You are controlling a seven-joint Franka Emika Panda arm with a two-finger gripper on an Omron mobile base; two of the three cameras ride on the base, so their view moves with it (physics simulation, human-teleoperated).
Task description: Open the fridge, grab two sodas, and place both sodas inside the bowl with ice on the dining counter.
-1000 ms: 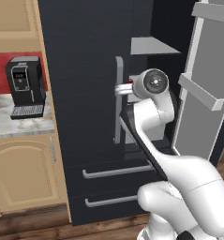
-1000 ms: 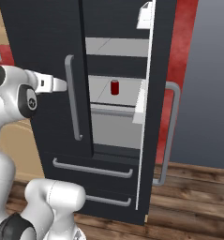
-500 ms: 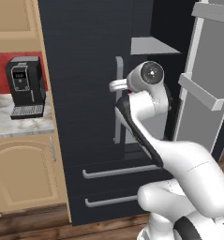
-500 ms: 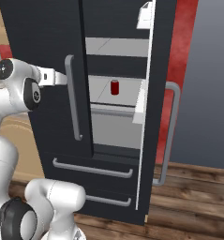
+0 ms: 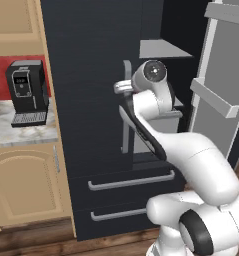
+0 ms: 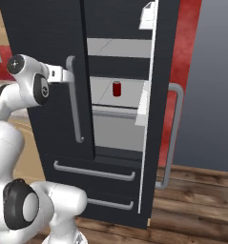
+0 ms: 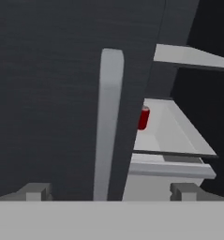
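inside, a red soda (image 6: 117, 88) stands on the fridge (image 6: 48, 38) shelf.

Home kitchen: black dbl-door fridge (image 5: 91, 100), coffee machine (image 5: 26, 92) on marble counter (image 5: 21, 136), wood cabinets (image 5: 26, 182), plank floor (image 6: 201, 205).

The arm (image 5: 191, 155) is glossy white, built of fat rounded segments that swell into bulbous shells at each joint. Dark charcoal round caps (image 6: 21, 205) sit on the sides of the lower joints, and a thin black seam (image 5: 141, 132) runs along the link behind the gripper. Nearest the gripper, a round grey disc with a white centre (image 5: 153, 71) closes the wrist joint.
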